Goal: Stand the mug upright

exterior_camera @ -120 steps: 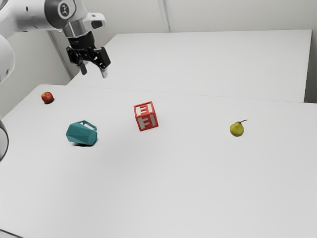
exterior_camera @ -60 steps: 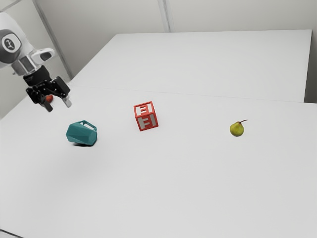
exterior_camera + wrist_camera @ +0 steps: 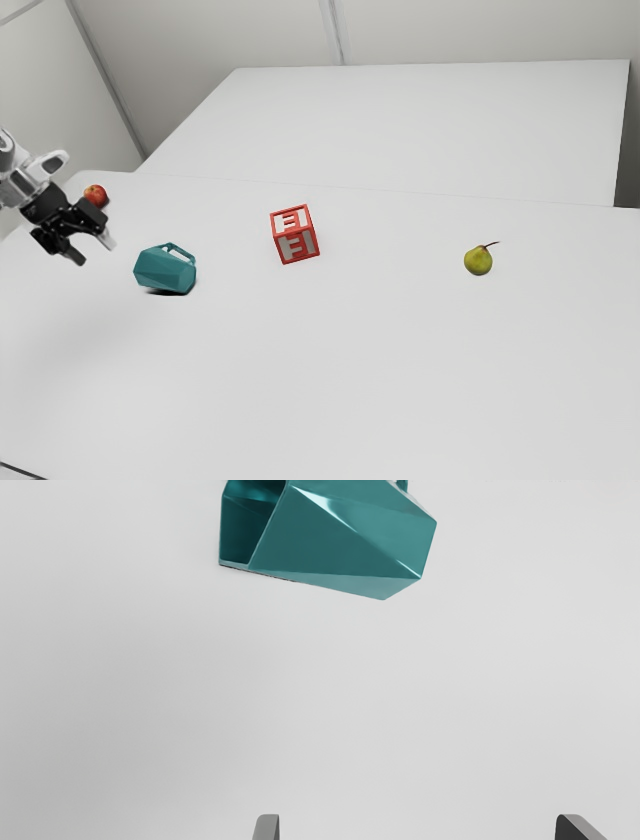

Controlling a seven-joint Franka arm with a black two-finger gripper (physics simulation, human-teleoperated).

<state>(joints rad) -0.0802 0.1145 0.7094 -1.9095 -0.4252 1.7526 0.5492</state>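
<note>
Open and empty, the gripper (image 3: 95, 252) hovers on the exterior view's left of the toppled teal mug (image 3: 165, 271), whose long axis appears to run roughly from that left to right.

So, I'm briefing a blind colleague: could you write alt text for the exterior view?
A teal mug lies on its side on a white table, the open jaws of a robot arm near it on the exterior view's left. From the mug toward the exterior view's right are a red-and-white block, then a green pear; a red apple sits farther back.
</note>
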